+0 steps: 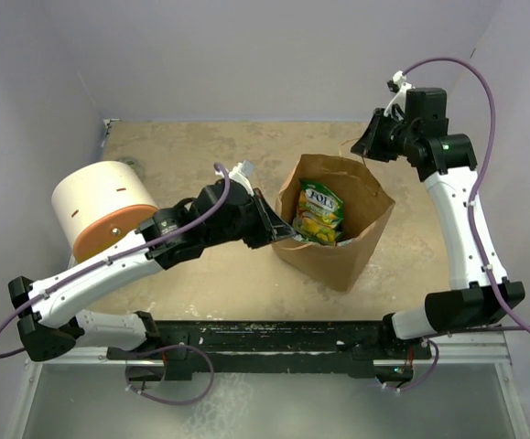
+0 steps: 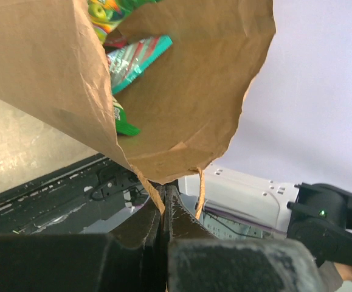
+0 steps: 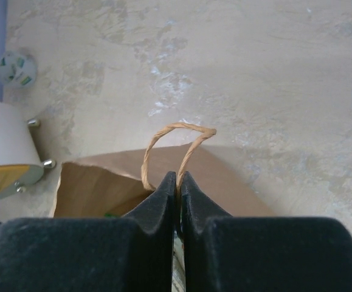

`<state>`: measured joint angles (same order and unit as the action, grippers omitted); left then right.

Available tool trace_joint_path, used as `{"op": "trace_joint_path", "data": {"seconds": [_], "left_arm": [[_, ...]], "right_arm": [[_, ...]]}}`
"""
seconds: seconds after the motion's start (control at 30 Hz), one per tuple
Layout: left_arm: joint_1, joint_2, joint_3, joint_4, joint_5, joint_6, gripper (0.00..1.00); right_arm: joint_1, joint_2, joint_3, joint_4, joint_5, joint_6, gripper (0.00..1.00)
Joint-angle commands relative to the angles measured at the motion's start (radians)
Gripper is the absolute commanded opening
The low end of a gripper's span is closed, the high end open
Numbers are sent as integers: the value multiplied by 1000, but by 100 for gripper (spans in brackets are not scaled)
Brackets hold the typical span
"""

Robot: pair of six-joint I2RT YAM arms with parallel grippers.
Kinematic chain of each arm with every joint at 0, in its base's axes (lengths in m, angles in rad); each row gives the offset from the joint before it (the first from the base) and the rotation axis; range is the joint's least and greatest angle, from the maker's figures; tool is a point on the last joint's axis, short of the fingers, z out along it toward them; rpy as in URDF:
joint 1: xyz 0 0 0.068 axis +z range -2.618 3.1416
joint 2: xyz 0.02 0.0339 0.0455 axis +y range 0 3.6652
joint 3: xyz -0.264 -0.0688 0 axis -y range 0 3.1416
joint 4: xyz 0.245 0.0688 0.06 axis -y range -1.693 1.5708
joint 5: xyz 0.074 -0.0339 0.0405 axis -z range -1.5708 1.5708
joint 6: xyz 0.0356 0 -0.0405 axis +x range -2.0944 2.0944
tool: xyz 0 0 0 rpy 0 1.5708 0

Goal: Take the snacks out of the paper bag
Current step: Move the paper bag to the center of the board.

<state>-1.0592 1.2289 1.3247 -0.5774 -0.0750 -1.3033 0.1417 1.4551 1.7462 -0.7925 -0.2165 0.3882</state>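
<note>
Our left gripper (image 2: 164,198) is pressed together on a handle of the bag (image 2: 194,91), at the bottom middle of its wrist view. Our right gripper (image 3: 177,182) is closed on the base of the other handle (image 3: 179,131), whose loop rises above the fingertips. The left wrist view looks into the bag's mouth, where we see a teal packet (image 2: 140,56) and a green packet (image 2: 124,123). From above we make out just the green-yellow packet (image 1: 319,210) inside the bag, mid-frame. A cylinder (image 1: 100,215) lies at the left on the mottled beige table (image 1: 200,155), with lilac walls (image 1: 246,55) around.
</note>
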Motion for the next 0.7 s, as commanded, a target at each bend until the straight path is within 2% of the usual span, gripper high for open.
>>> {"op": "trace_joint_path", "data": {"seconds": [0.0, 0.13, 0.27, 0.33, 0.43, 0.53, 0.6, 0.67], "left_arm": [[105, -51, 89, -32, 44, 30, 0], [240, -36, 172, -109, 75, 130, 0], [454, -3, 280, -209, 179, 258, 0], [521, 10, 313, -248, 221, 297, 0], [556, 6, 308, -280, 265, 307, 0], [556, -32, 225, -260, 322, 267, 0], [556, -68, 185, -258, 325, 242, 0], [556, -111, 171, -269, 297, 229, 6]], "right_arm": [[1, -48, 21, 34, -177, -27, 6], [13, -23, 35, 85, -292, -6, 7], [59, 16, 65, 127, -376, 58, 9], [95, 20, 62, 150, -394, 95, 9], [128, -12, 12, 182, -397, 123, 10], [126, -79, -96, 210, -428, 156, 11], [124, -111, -146, 211, -440, 148, 16], [124, -127, -181, 223, -491, 156, 24]]}}
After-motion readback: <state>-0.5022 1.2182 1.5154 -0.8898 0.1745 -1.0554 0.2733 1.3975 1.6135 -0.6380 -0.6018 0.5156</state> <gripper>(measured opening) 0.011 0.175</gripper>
